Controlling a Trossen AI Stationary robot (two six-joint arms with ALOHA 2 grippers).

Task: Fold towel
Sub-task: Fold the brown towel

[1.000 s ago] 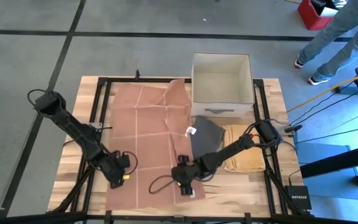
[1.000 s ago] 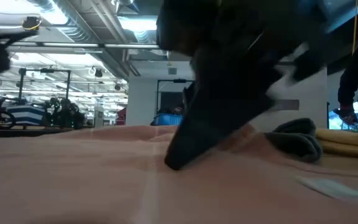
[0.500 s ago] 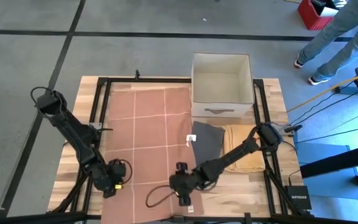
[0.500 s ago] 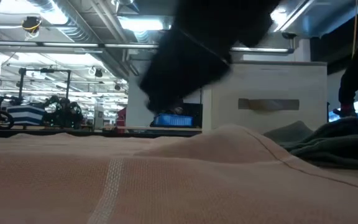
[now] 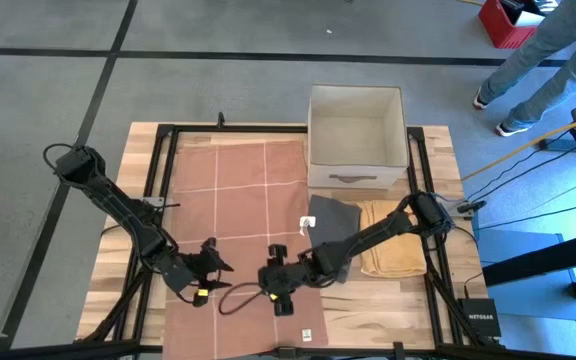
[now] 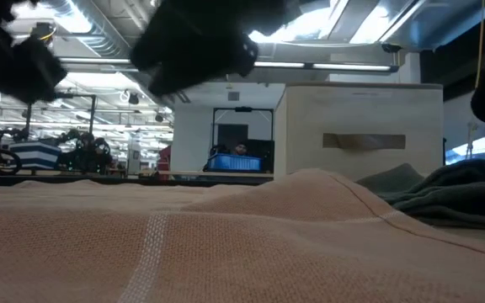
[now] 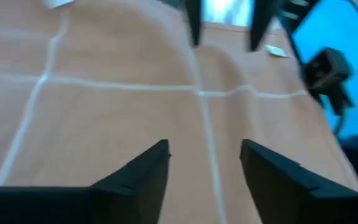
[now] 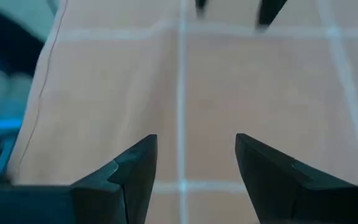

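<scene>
The salmon towel (image 5: 236,230) with its white grid lines lies spread flat on the table, its near end by the table's near edge. In the low view the towel (image 6: 226,244) fills the foreground. My left gripper (image 5: 216,260) hovers open over the towel's near left part. My right gripper (image 5: 268,272) hovers open over its near right part. The two face each other a short way apart. In each wrist view, only cloth shows between the open fingers of my left gripper (image 7: 205,152) and of my right gripper (image 8: 194,144).
A white box (image 5: 358,135) stands at the far right, next to the towel's far corner. A folded dark grey cloth (image 5: 333,222) and a folded yellow cloth (image 5: 393,240) lie to the towel's right. A black cable (image 5: 240,298) loops from my right gripper above the near end. A person's legs (image 5: 538,60) show beyond the table.
The towel, rumpled at its far right corner a second ago, has been drawn toward the near edge and now lies flat. Both grippers went to the near edge, then rose off the cloth and swung toward each other.
</scene>
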